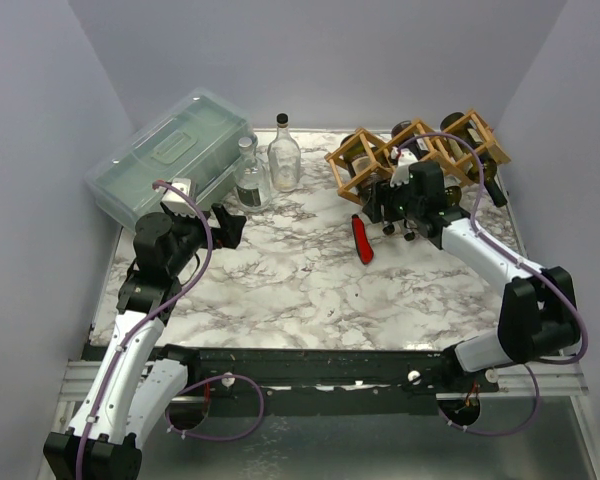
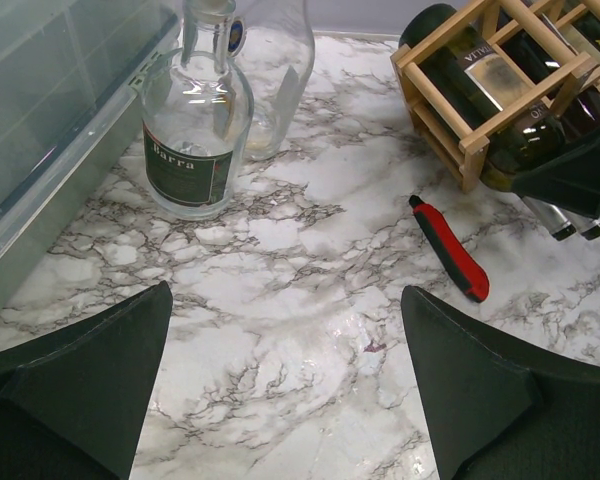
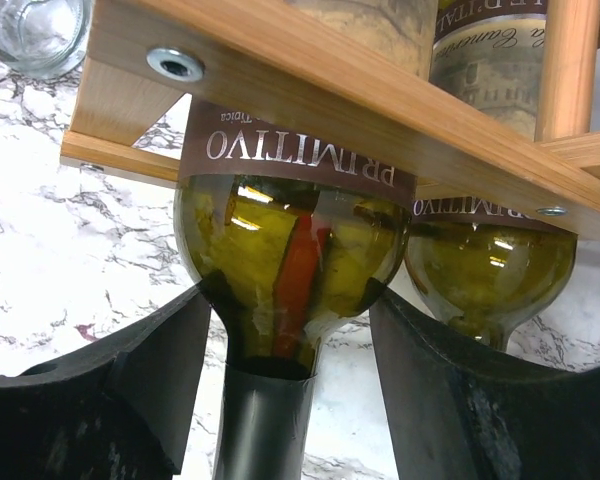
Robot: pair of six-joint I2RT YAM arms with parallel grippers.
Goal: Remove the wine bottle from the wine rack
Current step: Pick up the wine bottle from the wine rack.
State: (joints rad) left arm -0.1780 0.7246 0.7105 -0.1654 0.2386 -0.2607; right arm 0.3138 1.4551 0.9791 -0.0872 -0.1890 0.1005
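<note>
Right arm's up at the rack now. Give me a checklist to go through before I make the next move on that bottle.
1. Right pincer straddles the wine bottle at its neck: ok, a finger on each side.
2. Grip closed on the neck: not ok, jaws open, table shows beside the neck.
3. Neighbouring bottle clear of the fingers: cannot tell, one finger sits close to it.
4. Red tool off the pull-out path: cannot tell, it lies on the table near the wine rack.
5. Left pincer out of the way: ok, open, empty, away from the wine rack.
</note>
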